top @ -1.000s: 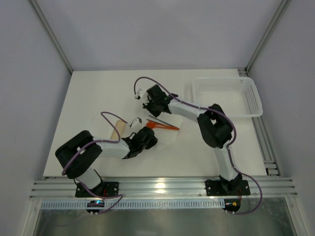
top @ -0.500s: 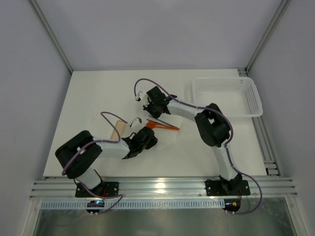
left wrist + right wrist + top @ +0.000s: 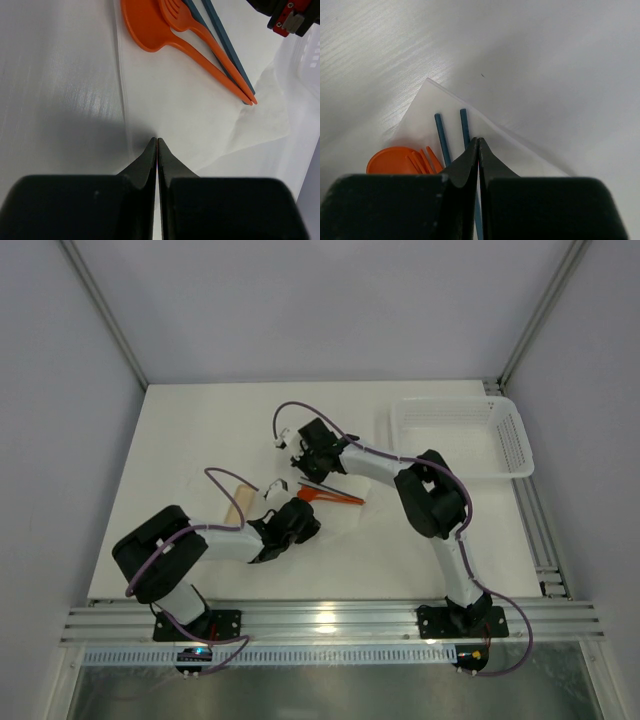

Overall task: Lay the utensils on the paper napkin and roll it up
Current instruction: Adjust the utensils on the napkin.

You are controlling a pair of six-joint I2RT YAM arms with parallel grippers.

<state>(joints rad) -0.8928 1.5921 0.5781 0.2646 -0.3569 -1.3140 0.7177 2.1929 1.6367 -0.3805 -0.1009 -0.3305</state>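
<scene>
The utensils lie together on the paper napkin [image 3: 200,120]: an orange spoon [image 3: 150,27], an orange fork [image 3: 200,30] and two dark blue sticks [image 3: 222,40]. From above they show as an orange streak [image 3: 332,497] mid-table. My left gripper [image 3: 157,140] is shut, its tips down at the napkin's near-left fold, short of the spoon. My right gripper [image 3: 478,140] is shut too, hanging over the far ends of the blue sticks [image 3: 441,137] near the napkin's far corner [image 3: 432,87]. I see nothing held between either pair of fingers.
A short beige piece [image 3: 240,502] lies left of my left wrist. A white perforated basket [image 3: 460,435] stands at the back right. The table's right edge rail [image 3: 540,530] runs beside the right arm.
My right gripper has dipped slightly lower. The left arm, utensils and napkin have not moved.
</scene>
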